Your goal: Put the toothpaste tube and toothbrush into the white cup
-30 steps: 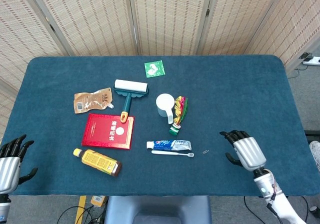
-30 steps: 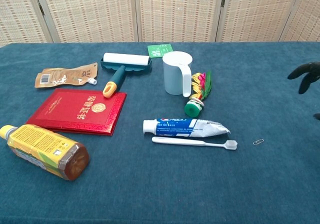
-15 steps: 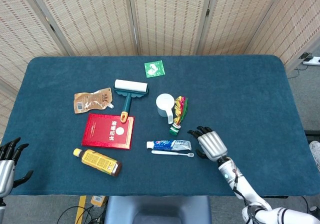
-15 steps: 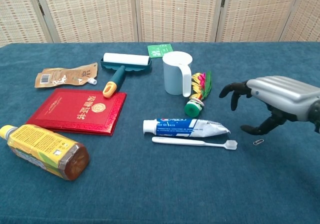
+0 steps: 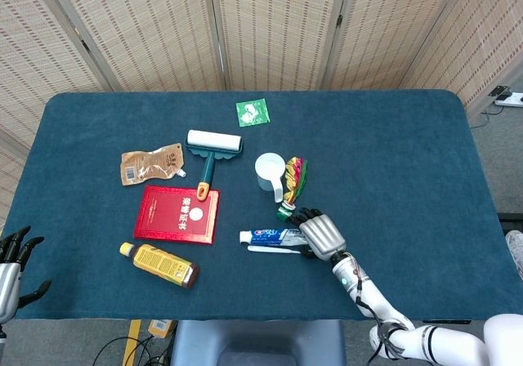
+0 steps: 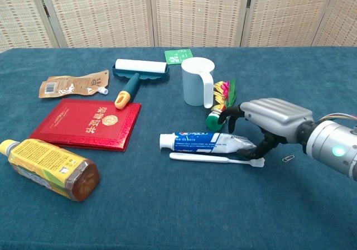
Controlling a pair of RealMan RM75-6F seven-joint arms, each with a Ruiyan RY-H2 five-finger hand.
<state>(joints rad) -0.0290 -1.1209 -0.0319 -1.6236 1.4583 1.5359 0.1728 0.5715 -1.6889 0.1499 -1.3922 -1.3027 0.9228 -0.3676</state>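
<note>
The toothpaste tube lies flat on the blue table, cap to the left. Just in front of it lies the white toothbrush, bristles to the right. The white cup stands upright behind them, handle toward me. My right hand hovers over the crimped right end of the tube, fingers spread and arched, thumb tip down by the brush head; it holds nothing. My left hand shows only at the head view's lower left edge, off the table, fingers apart.
A green-based shuttlecock lies right of the cup, close to my right hand. A lint roller, brown pouch, red booklet and yellow bottle lie to the left. A green packet lies at the back; a paper clip lies right.
My right hand has swept left across the table, from near the right side to over the tube's right end. The left hand has shifted slightly at the frame edge.
</note>
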